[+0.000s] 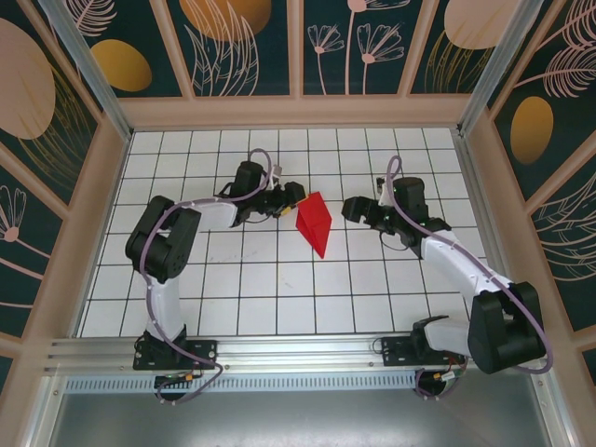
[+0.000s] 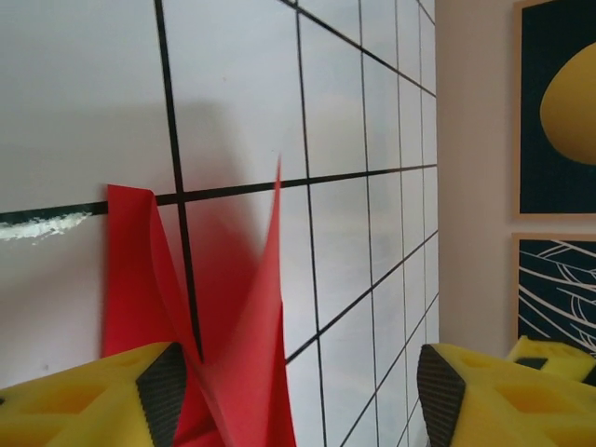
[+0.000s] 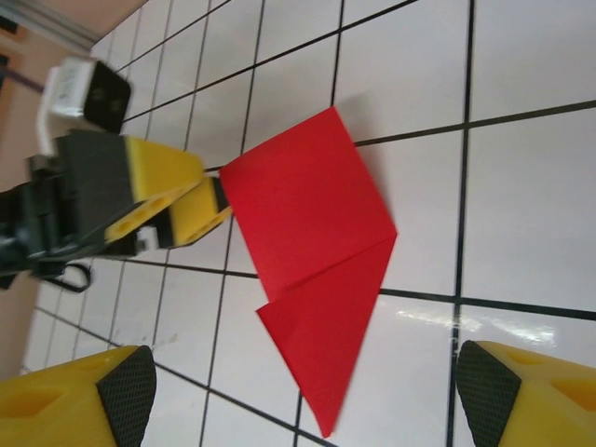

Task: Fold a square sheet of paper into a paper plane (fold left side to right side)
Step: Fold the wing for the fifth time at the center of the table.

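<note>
Thin bright red paper wedge (image 1: pixel 314 222): left side is standing raised against the widely spread left gripper (image 2: pixel 293 391), presumably for folding rightward; right gripper (image 1: pixel 351 207) is hovering apart, jaws even wider.

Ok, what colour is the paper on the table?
The paper is plain bright red, unmarked; the right wrist view shows it best.
</note>
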Action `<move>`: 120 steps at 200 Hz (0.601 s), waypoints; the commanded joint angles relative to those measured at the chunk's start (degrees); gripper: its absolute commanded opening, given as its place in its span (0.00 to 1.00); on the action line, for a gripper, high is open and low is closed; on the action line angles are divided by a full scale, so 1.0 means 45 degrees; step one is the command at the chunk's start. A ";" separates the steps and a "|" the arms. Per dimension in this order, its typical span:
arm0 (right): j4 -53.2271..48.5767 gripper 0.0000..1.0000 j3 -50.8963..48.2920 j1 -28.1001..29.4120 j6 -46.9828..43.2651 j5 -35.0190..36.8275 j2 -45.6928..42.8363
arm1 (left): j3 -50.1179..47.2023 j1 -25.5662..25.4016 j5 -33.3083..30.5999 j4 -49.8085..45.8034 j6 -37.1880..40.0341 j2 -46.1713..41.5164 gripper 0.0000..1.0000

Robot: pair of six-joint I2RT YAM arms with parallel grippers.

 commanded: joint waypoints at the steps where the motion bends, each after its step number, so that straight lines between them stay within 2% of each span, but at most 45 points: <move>1: 0.1103 0.87 -0.0353 -0.0259 0.0271 -0.1285 -0.0092 | 0.0423 -0.0113 0.0702 0.0575 -0.0201 0.0759 0.64; 18: 0.1774 0.87 -0.0603 -0.0533 0.0420 -0.1915 -0.0012 | 0.0523 -0.0121 0.0832 0.0575 -0.0020 0.1007 0.54; 36: 0.2697 0.87 -0.0803 -0.0767 0.0457 -0.2867 0.0179 | 0.0542 -0.0111 0.0821 0.0390 0.0428 0.1053 0.33; 47: 0.3346 0.88 -0.0867 -0.0819 0.0228 -0.3518 0.0293 | 0.0544 -0.0111 0.0713 0.0136 0.0848 0.1025 0.24; 73: 0.4289 0.91 -0.1015 -0.0852 -0.0659 -0.3794 0.0393 | 0.0115 -0.0111 0.0846 0.0291 0.1791 0.0682 0.06; 87: 0.4529 0.91 -0.0930 -0.0916 -0.1051 -0.4104 0.0734 | -0.0180 -0.0101 0.1046 0.0406 0.2449 0.0384 0.00; 102: 0.4782 0.99 -0.0754 -0.1024 -0.1300 -0.4609 0.1337 | -0.0491 -0.0092 0.1500 0.0624 0.2953 0.0157 0.00; 120: 0.4989 0.99 -0.0508 -0.1108 -0.1743 -0.5191 0.2221 | -0.0922 -0.0092 0.2167 0.1297 0.3115 -0.0125 0.00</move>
